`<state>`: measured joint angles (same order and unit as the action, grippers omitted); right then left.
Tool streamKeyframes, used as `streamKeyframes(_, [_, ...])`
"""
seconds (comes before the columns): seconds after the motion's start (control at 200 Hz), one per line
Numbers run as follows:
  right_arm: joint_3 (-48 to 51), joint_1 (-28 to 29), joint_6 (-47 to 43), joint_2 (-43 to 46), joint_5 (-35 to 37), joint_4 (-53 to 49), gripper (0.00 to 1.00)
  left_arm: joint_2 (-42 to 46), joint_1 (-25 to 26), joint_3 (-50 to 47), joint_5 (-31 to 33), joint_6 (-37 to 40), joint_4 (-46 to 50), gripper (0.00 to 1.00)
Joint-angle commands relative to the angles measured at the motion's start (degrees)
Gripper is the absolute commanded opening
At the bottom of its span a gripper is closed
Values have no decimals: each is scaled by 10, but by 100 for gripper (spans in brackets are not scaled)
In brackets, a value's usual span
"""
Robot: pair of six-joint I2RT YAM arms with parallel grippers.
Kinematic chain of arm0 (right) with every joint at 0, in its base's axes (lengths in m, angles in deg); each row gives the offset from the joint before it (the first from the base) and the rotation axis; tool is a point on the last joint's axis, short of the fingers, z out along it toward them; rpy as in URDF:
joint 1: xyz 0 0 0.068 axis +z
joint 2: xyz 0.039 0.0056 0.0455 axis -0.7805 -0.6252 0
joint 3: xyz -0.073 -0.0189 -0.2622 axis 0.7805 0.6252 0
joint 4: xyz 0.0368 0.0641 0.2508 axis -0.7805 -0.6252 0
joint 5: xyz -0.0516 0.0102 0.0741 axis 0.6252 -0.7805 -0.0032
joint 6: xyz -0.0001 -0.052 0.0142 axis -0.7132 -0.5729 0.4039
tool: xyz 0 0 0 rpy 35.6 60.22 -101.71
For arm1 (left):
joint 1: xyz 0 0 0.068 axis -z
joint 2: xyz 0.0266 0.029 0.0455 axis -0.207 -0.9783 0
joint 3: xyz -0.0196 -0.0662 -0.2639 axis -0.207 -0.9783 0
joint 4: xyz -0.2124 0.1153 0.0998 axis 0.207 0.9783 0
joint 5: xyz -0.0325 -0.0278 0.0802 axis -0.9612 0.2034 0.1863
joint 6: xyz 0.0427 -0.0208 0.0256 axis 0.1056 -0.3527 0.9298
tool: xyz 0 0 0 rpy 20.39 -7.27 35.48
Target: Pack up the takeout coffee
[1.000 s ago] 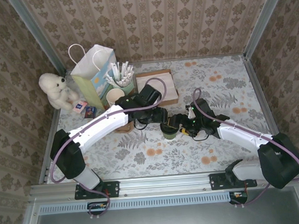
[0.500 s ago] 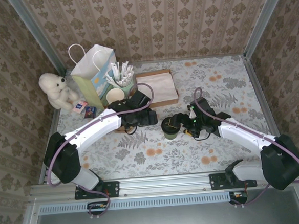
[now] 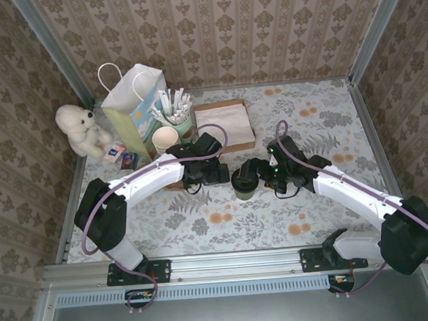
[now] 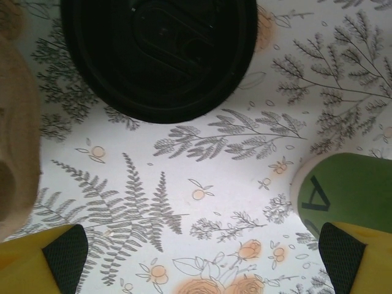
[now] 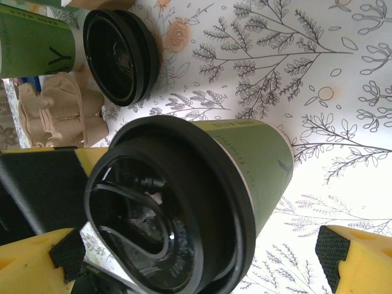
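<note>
Floral-printed bench sits enclosed by patterned wallpaper walls. Takeout coffee stands upright at frame centre. Right jaws stand open with the cup just beyond them. Left jaws stand open and empty, just left of it.

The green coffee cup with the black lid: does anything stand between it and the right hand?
Nothing visible does. The cup stands just beyond the fingertips of the open right hand, not yet in its gap.
</note>
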<state>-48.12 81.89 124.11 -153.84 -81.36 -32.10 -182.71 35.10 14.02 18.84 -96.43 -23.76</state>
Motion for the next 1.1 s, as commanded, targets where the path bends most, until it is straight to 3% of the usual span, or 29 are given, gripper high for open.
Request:
streamKeyframes(0.0, [-37, 14, -11, -7, 49, -54, 100, -11, 4, -6, -25, -4, -2, 100])
streamKeyframes(0.705, [-165, 86, -92, -120, 146, -191, 100, -22, 5, -9, -40, -10, -11, 100])
streamKeyframes(1.095, [-188, 100, -99, -149, 169, -204, 100, -27, 4, -1, -37, -8, -7, 100])
